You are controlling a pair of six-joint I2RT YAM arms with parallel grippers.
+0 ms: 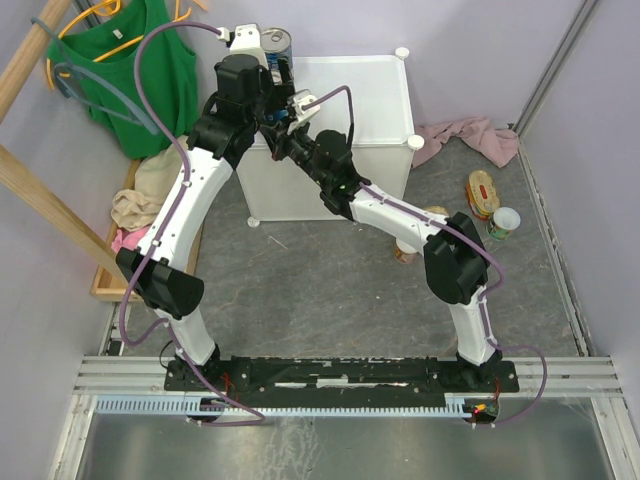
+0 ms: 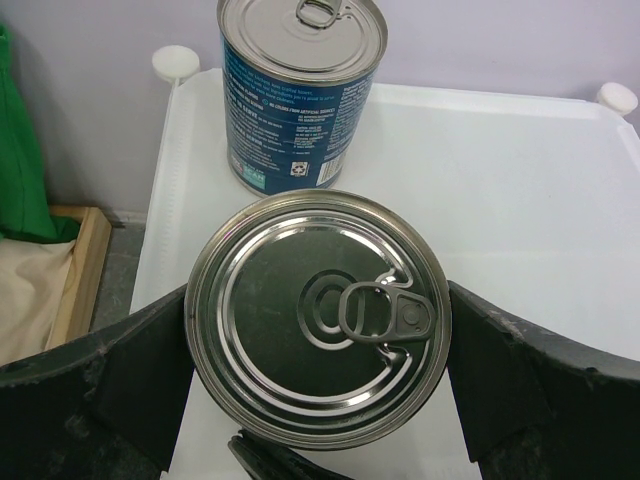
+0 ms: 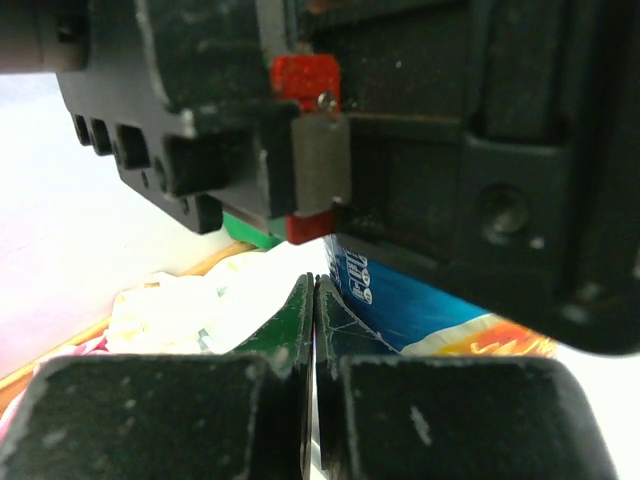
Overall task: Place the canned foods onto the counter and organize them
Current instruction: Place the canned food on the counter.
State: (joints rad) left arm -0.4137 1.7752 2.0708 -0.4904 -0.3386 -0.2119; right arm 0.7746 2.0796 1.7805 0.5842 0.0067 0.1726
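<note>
My left gripper [image 1: 258,92] is open around a tall silver-topped can [image 2: 318,318] with a blue label [image 3: 420,310], over the left part of the white counter [image 1: 360,100]. A second tall blue can [image 2: 300,90] stands at the counter's back left corner [image 1: 277,45]. My right gripper [image 3: 314,330] is shut and empty, its tips right beside the first can, just below the left gripper [image 1: 287,120]. On the floor to the right lie a gold oval tin [image 1: 483,190], a white-topped can [image 1: 504,222], and more cans partly hidden under my right arm [image 1: 404,252].
A wooden tray of clothes [image 1: 112,285] sits left of the counter, with a green shirt on a hanger [image 1: 140,70] above it. A pink cloth [image 1: 470,135] lies on the floor right of the counter. Round knobs [image 1: 402,53] stand at the counter's corners.
</note>
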